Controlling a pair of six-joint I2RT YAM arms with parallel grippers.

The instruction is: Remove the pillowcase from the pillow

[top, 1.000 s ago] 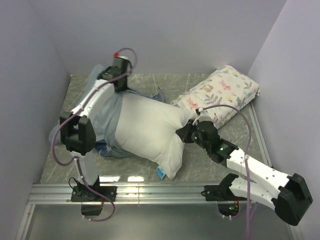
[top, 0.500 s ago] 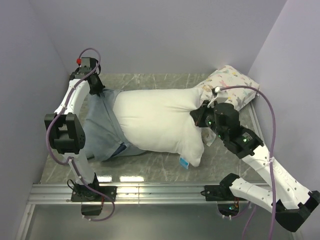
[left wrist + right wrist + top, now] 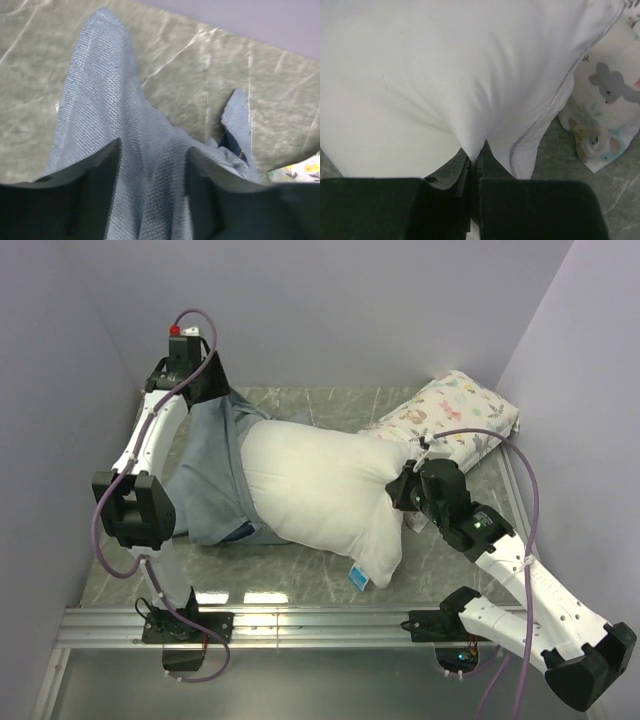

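The grey-blue pillowcase covers only the left end of the plump white pillow, whose blue label tag shows at its near corner. My left gripper is raised at the back left, where the pillowcase rises to it. In the left wrist view its fingers stand apart, and the pillowcase drapes loosely through the left gripper. My right gripper is shut on a pinch of the pillow at its right end; the jaws of the right gripper are pressed together on white fabric.
A smaller floral-print pillow lies at the back right, close behind the right gripper, and shows as the floral pillow in the right wrist view. Grey walls close in the left, back and right. A metal rail runs along the near edge.
The left gripper's jaws have opened, and it has lifted slightly toward the back. The pillow's right end has risen and shifted a little right, with the right gripper lifting it.
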